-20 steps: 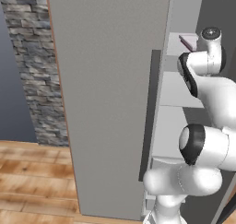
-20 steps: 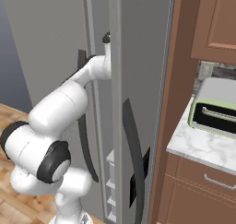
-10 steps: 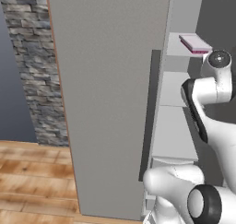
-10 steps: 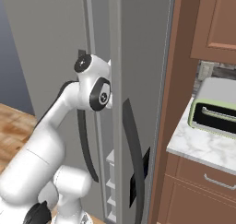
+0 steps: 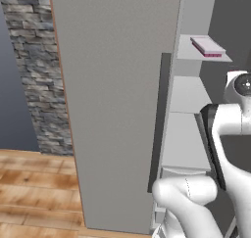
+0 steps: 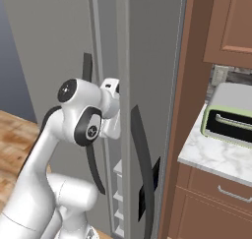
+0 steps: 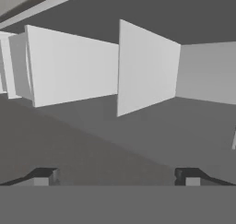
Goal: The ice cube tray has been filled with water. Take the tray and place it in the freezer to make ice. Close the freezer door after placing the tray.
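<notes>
freezer (image 5: 196, 134) door (image 5: 117, 105) ajar; tray (image 5: 208, 46) near shelf edge; claw (image 7: 115, 177) apart, empty.

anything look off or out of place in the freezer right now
Nothing is spilled or damaged. The ice cube tray lies flat on an upper shelf of the freezer, slightly angled to the shelf edge. The one loose end: the freezer door stands wide open. The gripper is open and empty.

The ice cube tray (image 5: 208, 47), pale pink-lilac and flat, lay on an upper white shelf inside the freezer (image 5: 188, 114), near the shelf's front edge. The grey freezer door (image 5: 115, 105) stood open.
</notes>
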Available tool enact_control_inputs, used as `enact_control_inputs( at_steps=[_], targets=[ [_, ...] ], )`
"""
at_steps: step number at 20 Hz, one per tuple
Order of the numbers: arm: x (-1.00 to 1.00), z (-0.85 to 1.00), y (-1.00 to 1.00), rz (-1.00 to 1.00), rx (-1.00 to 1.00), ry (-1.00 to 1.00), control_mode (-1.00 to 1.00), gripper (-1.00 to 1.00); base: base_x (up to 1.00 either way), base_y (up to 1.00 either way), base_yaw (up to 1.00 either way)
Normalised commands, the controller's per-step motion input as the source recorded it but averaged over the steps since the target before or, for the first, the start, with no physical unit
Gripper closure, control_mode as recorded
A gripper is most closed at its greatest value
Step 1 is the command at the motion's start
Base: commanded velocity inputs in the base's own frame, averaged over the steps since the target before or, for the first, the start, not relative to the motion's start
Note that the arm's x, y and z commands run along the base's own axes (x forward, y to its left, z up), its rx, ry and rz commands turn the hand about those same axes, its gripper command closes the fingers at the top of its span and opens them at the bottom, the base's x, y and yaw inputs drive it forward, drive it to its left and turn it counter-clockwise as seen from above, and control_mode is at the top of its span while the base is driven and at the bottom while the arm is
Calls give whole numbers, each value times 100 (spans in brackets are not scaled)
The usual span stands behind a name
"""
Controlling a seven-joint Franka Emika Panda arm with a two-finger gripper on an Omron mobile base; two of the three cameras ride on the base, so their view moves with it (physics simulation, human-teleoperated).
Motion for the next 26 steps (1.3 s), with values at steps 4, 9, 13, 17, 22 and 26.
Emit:
enact_control_inputs(
  at_steps=[4,9,13,17,22,26],
  targets=[
    [-44,0,19,-7,0,0,-100,-100,0,0,0],
    [-37,-1,21,-9,0,0,-100,-100,0,0,0],
    [-33,-2,24,-10,0,0,-100,-100,0,0,0],
    [-40,-5,18,-10,0,0,-100,-100,0,0,0],
    [-51,-9,15,-9,0,0,-100,-100,0,0,0],
    [-50,-12,20,-9,0,0,-100,-100,0,0,0]
  ],
)
